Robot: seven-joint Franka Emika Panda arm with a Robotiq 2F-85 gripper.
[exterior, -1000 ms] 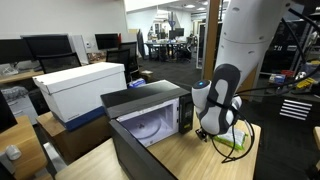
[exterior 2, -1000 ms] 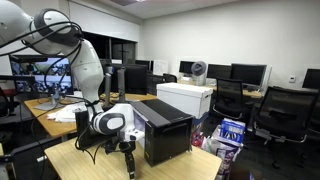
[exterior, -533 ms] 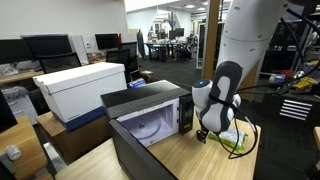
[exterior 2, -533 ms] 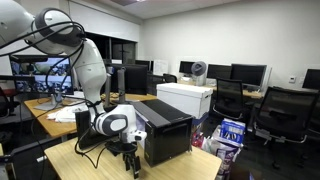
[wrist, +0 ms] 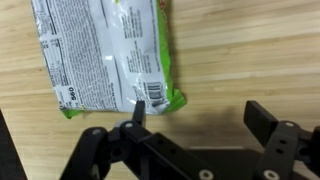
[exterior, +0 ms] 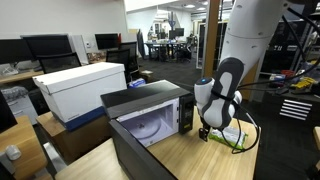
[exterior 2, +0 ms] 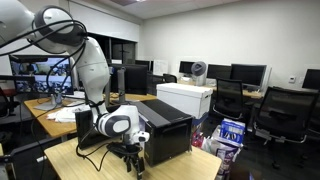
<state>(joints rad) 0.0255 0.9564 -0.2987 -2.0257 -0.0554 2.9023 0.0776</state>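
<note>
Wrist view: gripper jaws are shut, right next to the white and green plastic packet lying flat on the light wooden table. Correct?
Not quite. The gripper is open, not shut: the wrist view shows its two black fingers standing wide apart with bare wood between them. The rest holds: the white and green plastic packet lies flat on the light wooden table, right next to the gripper.

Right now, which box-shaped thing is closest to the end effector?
The black microwave on the wooden table, beside the end effector; the white box stands farther behind it.
</note>
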